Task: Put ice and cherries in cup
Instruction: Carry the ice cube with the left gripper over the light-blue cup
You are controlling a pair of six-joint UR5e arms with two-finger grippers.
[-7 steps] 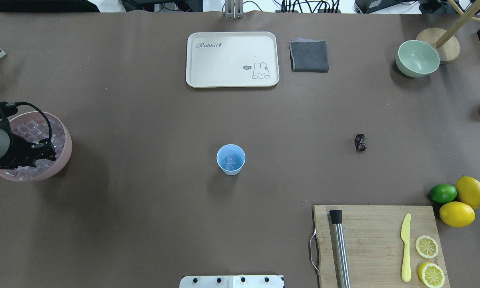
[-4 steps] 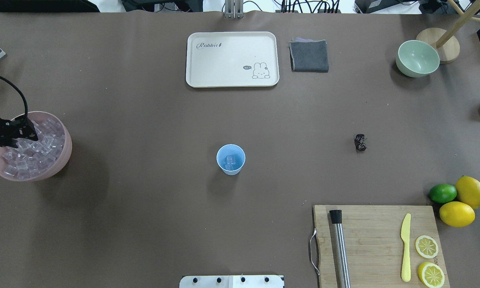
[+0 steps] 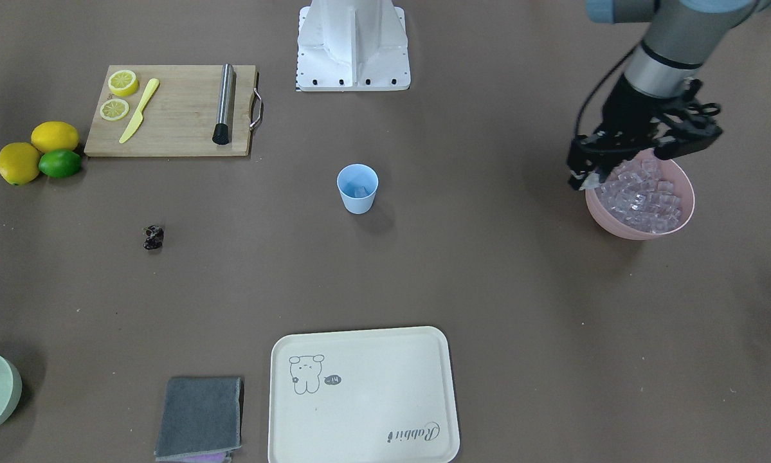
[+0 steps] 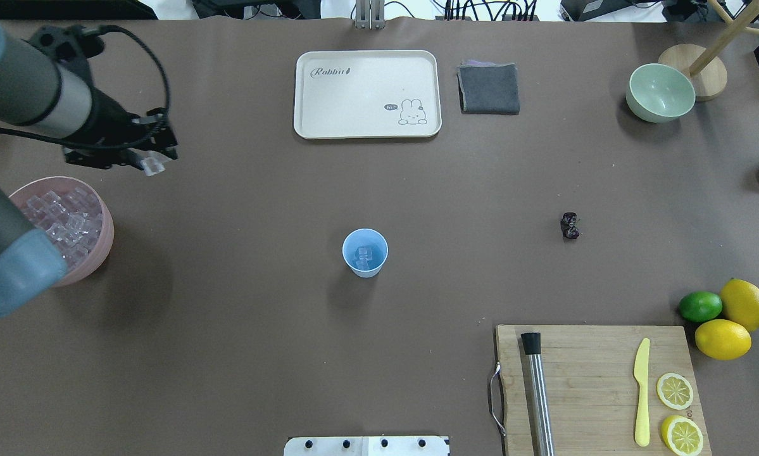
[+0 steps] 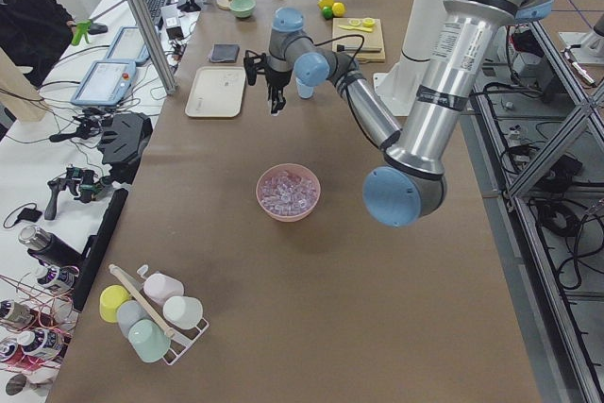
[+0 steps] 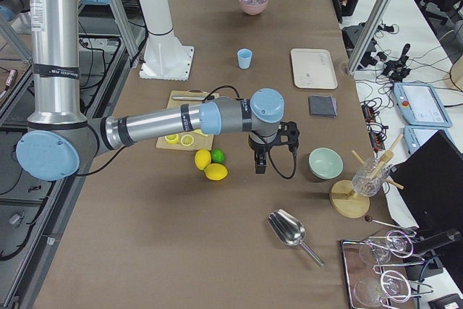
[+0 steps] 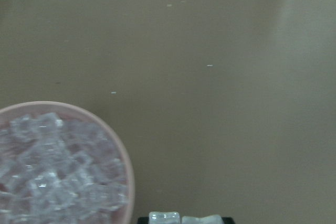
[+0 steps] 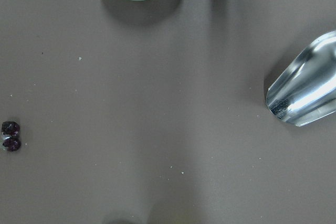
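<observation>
The light-blue cup (image 4: pixel 365 252) stands mid-table with a few ice cubes (image 4: pixel 364 254) inside; it also shows in the front view (image 3: pixel 357 188). A pink bowl (image 4: pixel 104 244) at the left holds many ice cubes (image 4: pixel 66 221). My left gripper (image 4: pixel 153 163) is shut on ice cubes (image 7: pixel 164 217) and is raised beside the bowl, far left of the cup. The dark cherries (image 4: pixel 570 225) lie on the table right of the cup, and show in the right wrist view (image 8: pixel 10 136). My right gripper (image 6: pixel 260 164) shows only in the right exterior view; I cannot tell its state.
A cream tray (image 4: pixel 367 93) and a grey cloth (image 4: pixel 489 88) lie at the far side, with a green bowl (image 4: pixel 660 92) at the far right. A cutting board (image 4: pixel 597 386) with muddler, knife and lemon slices sits near right, beside lemons (image 4: pixel 723 338). A metal scoop (image 8: pixel 307 90) lies nearby.
My left gripper has lifted out of the pink bowl with ice in it and moved up and away from the bowl. The cup and cherries have not moved.
</observation>
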